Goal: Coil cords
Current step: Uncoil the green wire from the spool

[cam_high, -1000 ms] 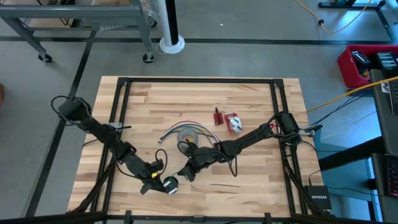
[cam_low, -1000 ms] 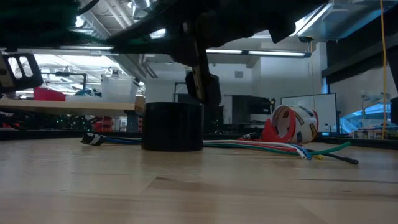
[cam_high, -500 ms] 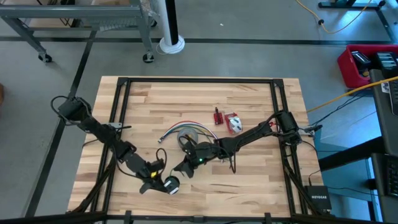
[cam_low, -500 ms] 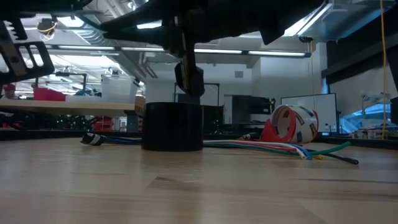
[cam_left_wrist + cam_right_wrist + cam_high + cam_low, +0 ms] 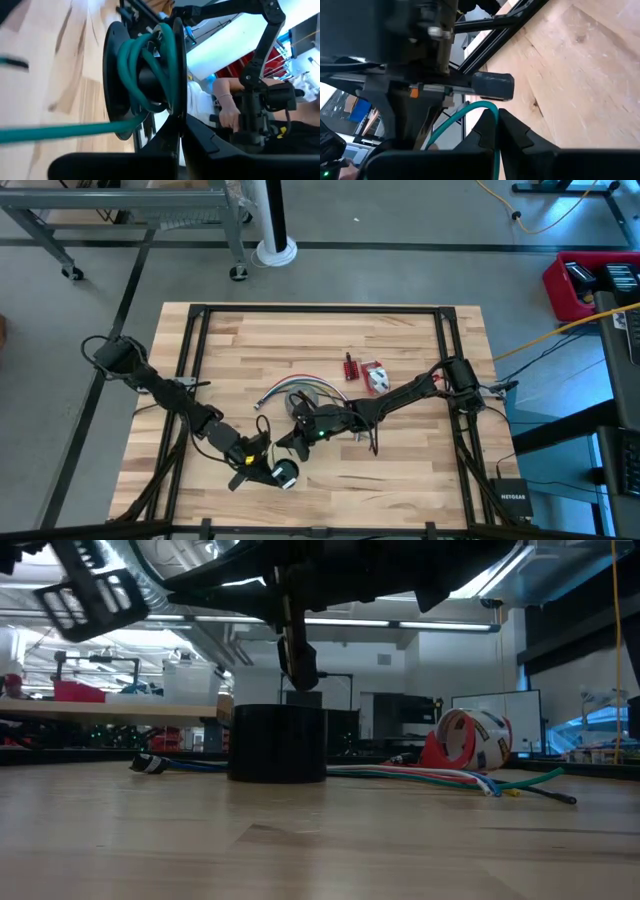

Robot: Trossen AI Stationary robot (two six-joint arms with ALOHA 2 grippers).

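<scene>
The cord is thin and green, wound on a small black spool [image 5: 145, 85] that also shows in the high view [image 5: 284, 474] near the table's front. Its loose tail [image 5: 50, 132] runs from the spool to my right gripper [image 5: 287, 443], just beyond the spool. My right gripper is shut on that tail [image 5: 470, 111]. My left gripper [image 5: 262, 467] is shut on the spool from the table's left. The grey tape roll [image 5: 305, 396] rests flat on the table beyond both grippers. My left gripper pinches the rim of one of the spool's black flanges [image 5: 176, 117] between its two fingers. The spool is lifted clear of the table, its axis lying across the fingers, and the cord's windings sit beside them. My right gripper pinches the cord's loose tail [image 5: 493, 120] between its two fingers, which lie across it. The tail curves away from the fingers toward the left arm. It is clear of the table.
A bundle of coloured cables [image 5: 430, 777] lies on the table beside the tape roll, which looks dark in the low view [image 5: 277, 743]. A red tape dispenser [image 5: 470, 740] and a small red part [image 5: 350, 367] lie to the far right. A black frame [image 5: 320, 310] edges the tabletop.
My left gripper has carried the spool a little toward the table's right edge and has turned. My right gripper has gone a little toward the far-left with the cord's tail. Both stay shut.
</scene>
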